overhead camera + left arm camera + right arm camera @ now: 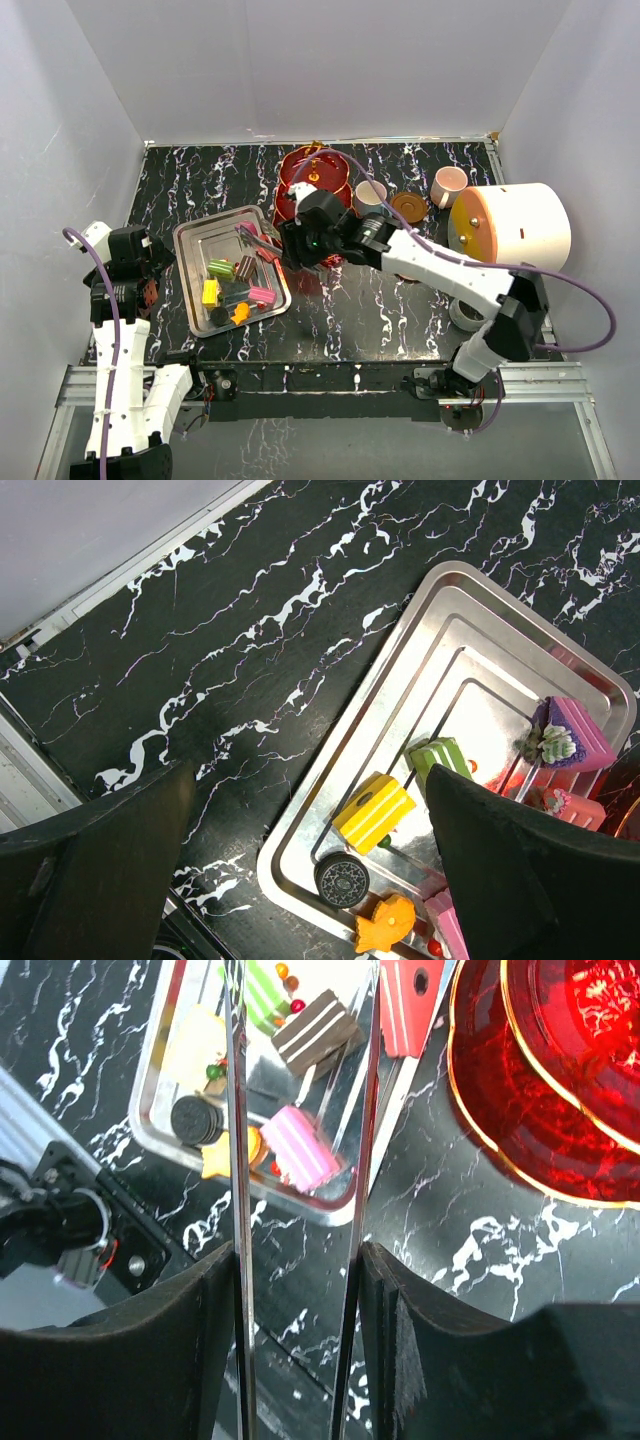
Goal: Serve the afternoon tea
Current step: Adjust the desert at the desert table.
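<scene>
Several block sweets (220, 268) are lying in the silver tray (205, 245) on the left part of the tabletop (350, 320). None is showing on the parts of the red stand (303, 162) that the views expose, so you should be treating the serving as barely begun. The stand is standing at the back centre of the tabletop, just beside the tray's far right corner, and its lower part is hiding behind the right arm in the top view. The right tool (300, 1260) is clamping a pair of metal tongs (240, 1160) between its fingers, with the blades partly squeezed and reaching over the tray's corner. The blade tips are running out of the wrist view, so you cannot tell whether they are gripping a sweet. A red block (410, 1005) is lying at the tray's rim just beside one blade. The left tool (310, 780) is hanging wide open and empty at the tray's left edge. A pale cup (370, 196) and a pink cup (448, 185) are standing on the tabletop to the right of the stand, with a brown saucer (408, 207) between them and neither cup on it. A second saucer is not showing clearly. What is left, by this reading, is moving each sweet from the tray to the tiers with the tongs and seating the cups on saucers.
</scene>
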Available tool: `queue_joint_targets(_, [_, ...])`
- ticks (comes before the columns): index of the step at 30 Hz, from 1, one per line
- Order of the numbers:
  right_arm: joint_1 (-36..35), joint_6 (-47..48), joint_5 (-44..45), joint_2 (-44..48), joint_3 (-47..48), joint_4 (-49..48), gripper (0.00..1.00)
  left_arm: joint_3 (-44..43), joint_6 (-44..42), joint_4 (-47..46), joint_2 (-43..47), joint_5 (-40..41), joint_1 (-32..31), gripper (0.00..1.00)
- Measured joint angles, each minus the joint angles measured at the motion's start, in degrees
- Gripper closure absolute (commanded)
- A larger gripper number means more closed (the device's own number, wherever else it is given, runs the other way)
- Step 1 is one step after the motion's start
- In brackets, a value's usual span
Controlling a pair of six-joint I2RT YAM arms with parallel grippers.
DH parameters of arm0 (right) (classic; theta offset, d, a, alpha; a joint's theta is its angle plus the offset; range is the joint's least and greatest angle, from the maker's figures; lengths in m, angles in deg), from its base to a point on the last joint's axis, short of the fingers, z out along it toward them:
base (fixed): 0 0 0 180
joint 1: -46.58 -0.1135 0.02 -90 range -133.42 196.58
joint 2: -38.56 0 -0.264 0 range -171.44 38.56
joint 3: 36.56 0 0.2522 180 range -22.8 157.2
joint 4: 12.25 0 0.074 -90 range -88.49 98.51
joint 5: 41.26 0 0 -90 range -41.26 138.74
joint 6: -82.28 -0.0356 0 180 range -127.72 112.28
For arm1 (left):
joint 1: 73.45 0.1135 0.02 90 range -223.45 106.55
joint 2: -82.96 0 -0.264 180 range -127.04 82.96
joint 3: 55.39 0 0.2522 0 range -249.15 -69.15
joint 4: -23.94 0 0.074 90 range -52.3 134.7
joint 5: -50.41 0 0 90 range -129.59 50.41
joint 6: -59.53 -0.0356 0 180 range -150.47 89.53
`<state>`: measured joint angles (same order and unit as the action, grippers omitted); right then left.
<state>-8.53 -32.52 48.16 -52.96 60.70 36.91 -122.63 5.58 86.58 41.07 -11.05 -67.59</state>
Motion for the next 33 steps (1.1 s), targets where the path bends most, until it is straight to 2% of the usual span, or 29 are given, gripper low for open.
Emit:
queue_joint_targets(5, [0.09,-2.08,-0.39,10.47,-6.82,1.53,0.55,0.0,0.0,0.0,-0.02,0.0,0.0,0.01])
queue_joint_targets(9, [0.39,-6.62,-0.04,21.64,-17.35,1.99,0.55,0.0,0.0,0.0,-0.13,-0.04,0.0,0.01])
queue_joint_targets(14, [1.75,-11.96,0.0,29.29,-27.98,2.78,0.56,0.0,0.0,0.0,-0.44,-0.07,0.0,0.01])
queue_joint_targets(24, [15.15,-15.76,-2.97,28.26,-33.64,-2.99,0.59,0.02,0.0,0.0,-0.7,-0.26,-0.04,0.01])
queue_joint_targets(33, [19.58,-13.97,-8.94,20.61,-33.73,-11.39,0.62,0.02,0.0,0.0,-0.68,-0.26,-0.04,0.01])
